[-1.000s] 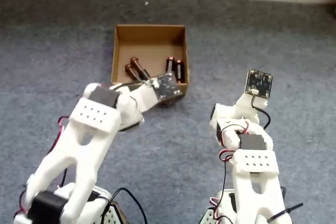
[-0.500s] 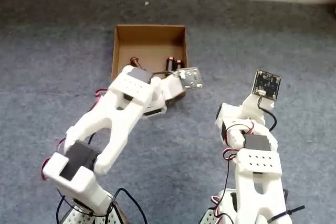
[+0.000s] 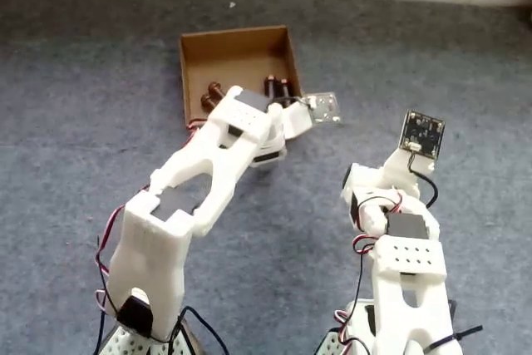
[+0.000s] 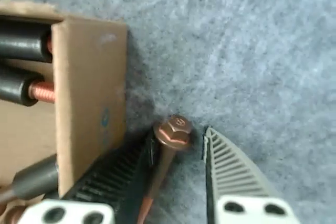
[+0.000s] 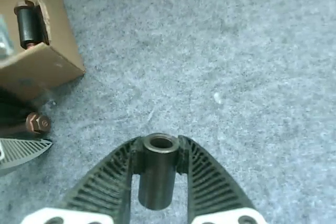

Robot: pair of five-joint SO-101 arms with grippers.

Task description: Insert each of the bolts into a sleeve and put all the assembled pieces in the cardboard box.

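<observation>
Our left fingers (image 4: 118, 177) are spread apart, and the bolt (image 4: 161, 167) lies between them on the grey carpet (image 4: 252, 51). The bolt rests close by the dark finger. The pale finger is a little way off the bolt's head, so nothing is squeezed yet. Just past the dark finger is the wall of the cardboard box (image 4: 89, 87), with finished pieces (image 4: 21, 35) inside. Our right fingers (image 5: 207, 182) are clenched on a sleeve (image 5: 157, 177), with its hole facing away from them. It is well apart from the bolt.

We think the step now is to pick up this bolt. To do it well, we should close slowly on the thin part and keep the dark finger from bumping the box wall. Then we should lift straight up so the bolt does not twist.
</observation>
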